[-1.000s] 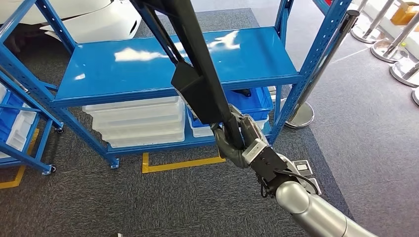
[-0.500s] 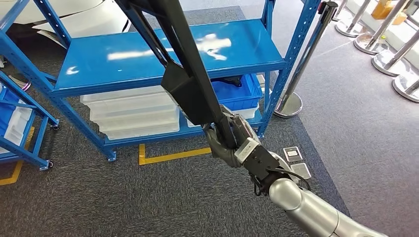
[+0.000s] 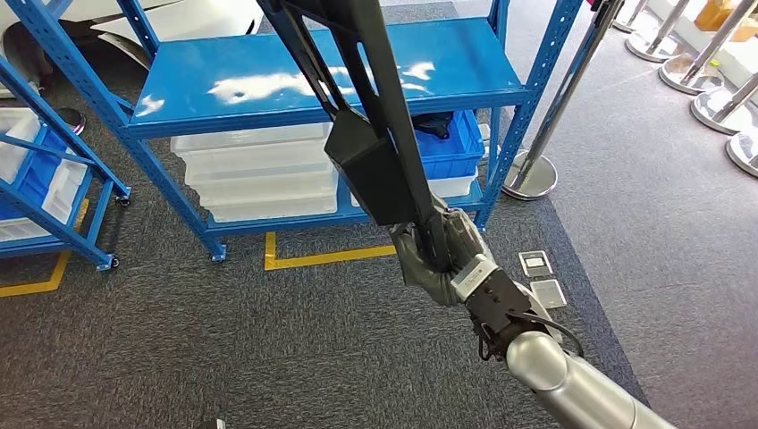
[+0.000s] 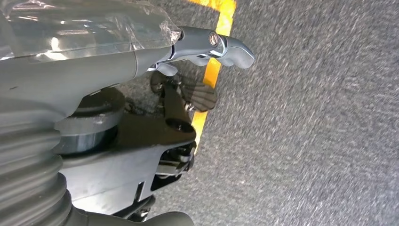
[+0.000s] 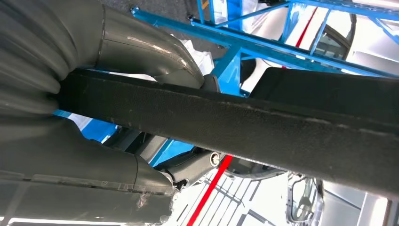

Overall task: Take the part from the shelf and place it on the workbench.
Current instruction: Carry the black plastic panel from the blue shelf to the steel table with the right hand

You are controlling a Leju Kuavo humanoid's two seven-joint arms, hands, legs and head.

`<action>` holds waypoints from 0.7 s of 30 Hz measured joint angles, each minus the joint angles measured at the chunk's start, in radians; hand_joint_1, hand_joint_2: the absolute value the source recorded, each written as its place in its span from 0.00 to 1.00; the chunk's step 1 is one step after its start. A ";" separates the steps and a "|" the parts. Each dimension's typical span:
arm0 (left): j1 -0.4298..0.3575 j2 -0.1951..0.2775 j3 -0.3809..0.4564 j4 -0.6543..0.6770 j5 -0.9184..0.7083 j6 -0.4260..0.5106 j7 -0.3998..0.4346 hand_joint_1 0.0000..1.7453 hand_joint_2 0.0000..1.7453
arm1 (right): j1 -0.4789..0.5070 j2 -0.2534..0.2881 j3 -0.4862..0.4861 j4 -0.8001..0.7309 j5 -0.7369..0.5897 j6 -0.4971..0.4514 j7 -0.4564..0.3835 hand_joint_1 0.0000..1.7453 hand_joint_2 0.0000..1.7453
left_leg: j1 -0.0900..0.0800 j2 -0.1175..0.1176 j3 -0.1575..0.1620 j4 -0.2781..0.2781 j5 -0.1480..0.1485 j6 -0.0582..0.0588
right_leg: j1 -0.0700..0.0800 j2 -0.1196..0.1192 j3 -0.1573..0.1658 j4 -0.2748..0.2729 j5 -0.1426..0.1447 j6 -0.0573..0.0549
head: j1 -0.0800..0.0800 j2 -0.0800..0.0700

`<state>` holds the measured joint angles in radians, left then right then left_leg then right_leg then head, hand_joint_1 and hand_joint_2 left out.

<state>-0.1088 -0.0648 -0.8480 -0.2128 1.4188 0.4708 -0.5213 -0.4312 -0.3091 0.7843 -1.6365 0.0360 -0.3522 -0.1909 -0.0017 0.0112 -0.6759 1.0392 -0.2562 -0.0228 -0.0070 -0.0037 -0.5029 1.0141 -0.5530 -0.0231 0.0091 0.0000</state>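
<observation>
The part (image 3: 375,134) is a long black bar with a wider black bracket partway along it. It slants up from my right hand (image 3: 438,259) across the blue shelf (image 3: 268,85) and out of the head view's top edge. That hand grips the bar's lower end above the grey carpet, in front of the shelf. In the right wrist view the bar (image 5: 263,127) runs between the thumb and fingers of the right hand (image 5: 117,52). My left hand (image 4: 94,61) hangs over the carpet with nothing in it, one finger extended.
White trays (image 3: 259,179) and a blue bin (image 3: 451,147) fill the shelf's lower level. A second blue rack (image 3: 54,179) stands at the left. Stanchion posts (image 3: 532,174) stand at the right. Yellow floor tape (image 3: 331,257) and floor sockets (image 3: 536,264) mark the carpet.
The whole scene has shifted, so the camera has moved. My right hand keeps its grip on the black bar, and both sit slightly lower and further right in the picture.
</observation>
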 joint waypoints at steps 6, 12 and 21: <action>0.003 0.001 0.000 0.000 -0.001 -0.006 0.006 0.00 1.00 | 0.006 0.000 0.000 -0.003 0.003 0.010 -0.027 1.00 1.00 | 0.010 -0.005 -0.084 0.273 -0.186 -0.032 | -0.005 -0.003 -0.048 -0.002 0.046 -0.023 | -0.028 0.000; 0.002 0.004 0.000 0.001 -0.003 -0.010 0.012 0.00 1.00 | 0.012 0.000 0.000 -0.005 0.045 0.004 -0.013 1.00 1.00 | 0.001 0.029 0.111 0.007 -0.102 -0.010 | -0.001 -0.027 -0.072 0.006 0.064 -0.009 | -0.055 0.000; 0.005 0.005 0.000 0.001 -0.004 -0.010 0.017 0.00 1.00 | 0.021 0.001 0.000 -0.010 0.053 0.004 -0.009 1.00 1.00 | 0.004 -0.021 0.096 -0.036 -0.071 0.035 | -0.006 -0.003 -0.192 0.269 -0.068 0.023 | -0.021 0.000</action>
<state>-0.1042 -0.0597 -0.8484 -0.2113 1.4150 0.4604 -0.5046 -0.4103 -0.3079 0.7847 -1.6465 0.0890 -0.3482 -0.1995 0.0020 -0.0101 -0.5803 1.0035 -0.3276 0.0123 -0.0127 -0.0063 -0.6953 1.2830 -0.6214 -0.0003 -0.0114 0.0000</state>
